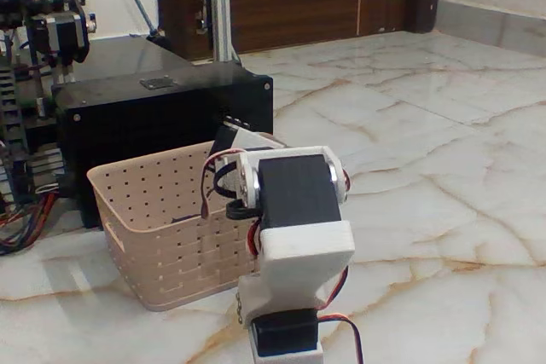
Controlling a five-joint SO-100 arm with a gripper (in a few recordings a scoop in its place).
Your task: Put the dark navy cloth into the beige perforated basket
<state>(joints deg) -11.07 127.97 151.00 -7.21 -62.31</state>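
The beige perforated basket point(153, 236) stands on the marble floor at centre left, its open top facing up. My white and black arm point(294, 210) rises in the foreground and leans over the basket's right end. Its far end point(235, 141) sits above the basket's back right corner, and the arm's own motors cover the fingers. A thin dark sliver point(181, 220) lies low inside the basket; I cannot tell what it is. The dark navy cloth is hidden.
A big black rigid box point(162, 125) stands right behind the basket, touching or nearly touching its back rim. Metal framework and cables point(34, 83) fill the left edge. Open marble floor point(426, 168) stretches to the right, with a wooden door behind.
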